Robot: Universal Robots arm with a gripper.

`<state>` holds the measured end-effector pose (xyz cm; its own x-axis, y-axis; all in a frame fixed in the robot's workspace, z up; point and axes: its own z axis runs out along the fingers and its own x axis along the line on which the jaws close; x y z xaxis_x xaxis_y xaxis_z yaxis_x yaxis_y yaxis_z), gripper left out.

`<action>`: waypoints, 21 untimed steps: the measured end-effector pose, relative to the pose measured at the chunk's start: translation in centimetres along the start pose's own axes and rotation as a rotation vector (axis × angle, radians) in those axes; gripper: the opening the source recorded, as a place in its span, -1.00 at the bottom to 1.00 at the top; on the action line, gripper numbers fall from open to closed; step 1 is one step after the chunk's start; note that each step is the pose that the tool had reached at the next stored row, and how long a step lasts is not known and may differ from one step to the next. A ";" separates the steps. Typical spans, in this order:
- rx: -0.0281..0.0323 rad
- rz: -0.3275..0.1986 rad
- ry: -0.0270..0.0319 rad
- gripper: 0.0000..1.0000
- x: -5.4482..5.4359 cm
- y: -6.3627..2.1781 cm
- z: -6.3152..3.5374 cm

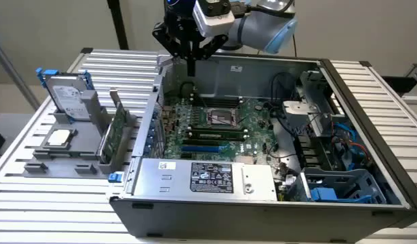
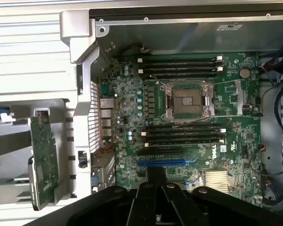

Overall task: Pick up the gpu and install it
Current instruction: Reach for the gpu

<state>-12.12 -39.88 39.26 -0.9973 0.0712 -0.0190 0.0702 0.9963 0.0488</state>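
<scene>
Exterior view, left to right.

- Hard drive (image 1: 67,96) in a blue frame: upright in the grey holder (image 1: 66,155) on the slatted table (image 1: 32,203), well apart from the end effector, below it and toward the exterior view's left.
- The gpu (image 1: 115,133) (image 2: 43,155): on edge in the same holder, green face showing. It is outside the computer case (image 1: 262,66), just beside its near wall, below the end effector and between it and the hard drive. Nothing touches it.
- End effector (image 1: 192,68) (image 2: 155,188): pointing straight down over the case. Its fingers are drawn together into one tip, with nothing between them.
- Motherboard (image 1: 215,129) (image 2: 188,127): flat in the case below the end effector. The blue slot (image 2: 160,163) is unoccupied.
</scene>
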 end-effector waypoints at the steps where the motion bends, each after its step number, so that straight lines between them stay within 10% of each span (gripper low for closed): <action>1: 0.0000 0.000 0.0000 -1.00 0.0 0.00 0.00; 13: 0.0002 0.000 0.0001 -1.00 0.1 -0.01 -0.01; 21: -0.0002 0.000 -0.0041 -1.00 3.3 -1.22 -0.13</action>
<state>-15.52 -40.87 39.26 -0.9972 0.0712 -0.0232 0.0700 0.9963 0.0490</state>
